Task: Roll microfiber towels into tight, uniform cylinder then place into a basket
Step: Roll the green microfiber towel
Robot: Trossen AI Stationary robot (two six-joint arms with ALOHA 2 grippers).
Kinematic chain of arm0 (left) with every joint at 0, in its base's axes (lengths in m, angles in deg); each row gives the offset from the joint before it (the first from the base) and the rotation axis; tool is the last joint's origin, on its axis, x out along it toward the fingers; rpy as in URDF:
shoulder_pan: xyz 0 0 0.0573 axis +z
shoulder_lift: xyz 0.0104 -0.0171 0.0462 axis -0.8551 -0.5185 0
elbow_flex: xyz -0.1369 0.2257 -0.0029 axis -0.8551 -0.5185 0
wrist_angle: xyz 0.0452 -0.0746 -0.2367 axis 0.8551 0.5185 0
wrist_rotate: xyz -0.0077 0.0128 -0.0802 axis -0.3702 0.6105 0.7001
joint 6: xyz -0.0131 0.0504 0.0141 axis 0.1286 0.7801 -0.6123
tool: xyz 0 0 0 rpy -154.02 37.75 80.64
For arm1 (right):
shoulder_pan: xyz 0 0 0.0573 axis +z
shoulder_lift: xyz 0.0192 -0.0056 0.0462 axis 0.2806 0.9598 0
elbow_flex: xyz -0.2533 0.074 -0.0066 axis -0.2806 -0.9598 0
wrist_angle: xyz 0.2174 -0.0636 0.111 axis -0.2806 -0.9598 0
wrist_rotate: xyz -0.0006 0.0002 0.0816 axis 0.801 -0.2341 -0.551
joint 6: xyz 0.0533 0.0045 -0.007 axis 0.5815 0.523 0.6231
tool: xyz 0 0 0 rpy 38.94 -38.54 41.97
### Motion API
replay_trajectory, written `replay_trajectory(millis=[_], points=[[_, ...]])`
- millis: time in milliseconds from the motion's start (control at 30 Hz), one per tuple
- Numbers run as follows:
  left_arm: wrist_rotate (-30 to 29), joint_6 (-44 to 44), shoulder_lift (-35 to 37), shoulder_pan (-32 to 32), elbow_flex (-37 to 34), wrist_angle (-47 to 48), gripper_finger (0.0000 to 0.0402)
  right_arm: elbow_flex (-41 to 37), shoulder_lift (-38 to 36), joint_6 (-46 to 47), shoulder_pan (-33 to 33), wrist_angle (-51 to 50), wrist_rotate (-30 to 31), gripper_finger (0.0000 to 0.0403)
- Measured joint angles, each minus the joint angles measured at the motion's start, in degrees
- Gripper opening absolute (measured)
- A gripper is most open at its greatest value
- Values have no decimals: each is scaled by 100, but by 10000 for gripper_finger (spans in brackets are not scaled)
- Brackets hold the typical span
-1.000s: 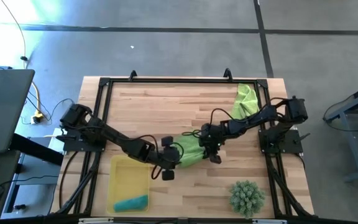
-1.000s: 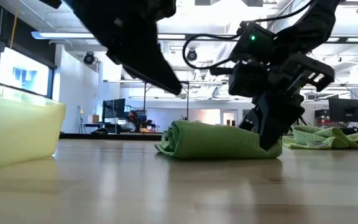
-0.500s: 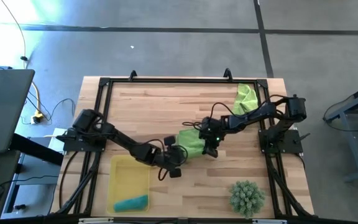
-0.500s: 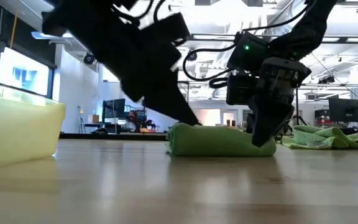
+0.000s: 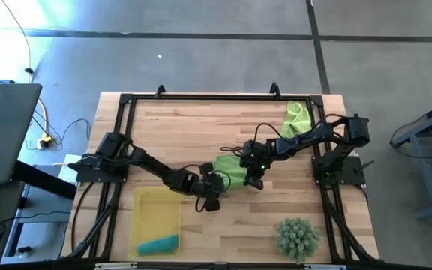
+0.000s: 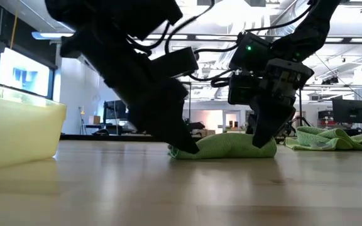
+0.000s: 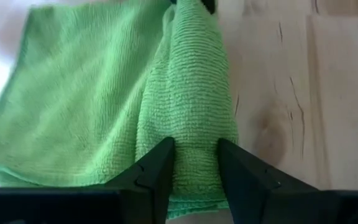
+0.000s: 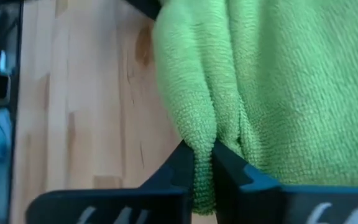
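Note:
A lime green microfiber towel (image 5: 231, 169), partly rolled, lies at the table's middle, low and long in the low view (image 6: 225, 145). My left gripper (image 5: 212, 186) is closing, still partly open, around its left end, and my right gripper (image 5: 253, 174) is shut on its right end. A second green towel (image 5: 297, 118) lies crumpled at the far right. The yellow basket (image 5: 145, 214) stands at the near left with a teal towel (image 5: 160, 244) lying in it. My left gripper has the towel's rolled ridge (image 7: 194, 127) between its two fingers (image 7: 157, 171), at the roll's left end. The fingers slant down from the table's left. The towel rests on the table. My right gripper pinches a narrow fold (image 8: 199, 134) at the roll's right end between its two fingers (image 8: 180, 163). They slant down from the table's right, and the cloth bunches into creases above them. The towel stays on the table.
A spiky green ball-shaped plant (image 5: 298, 236) stands at the near right. A black frame (image 5: 201, 97) runs around the table. Bare wood shows on the far half and between basket and plant.
My left gripper has come down and gone toward the towel, onto its left end. My right gripper has shifted a little toward the table's left and rolled its wrist. The roll now lies shorter and flatter than a second ago.

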Motion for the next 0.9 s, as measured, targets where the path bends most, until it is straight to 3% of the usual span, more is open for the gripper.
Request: replay_trajectory(millis=[233, 467, 733, 900], points=[[977, -799, 26, 231, 22, 350, 67, 2, -187, -1241, -21, -85, 70, 99], [2591, -1420, 33, 671, 21, 234, 26, 2, -809, -1909, -11, -569, 270, 158], [3733, -1851, 8, 1216, 10, 169, 16, 2, -1257, -3282, 1027, -680, 1668, 156], [3827, -1833, 2, 1343, -3, 120, 15, 2, -1055, -3621, 1676, -605, 2981, 149]])
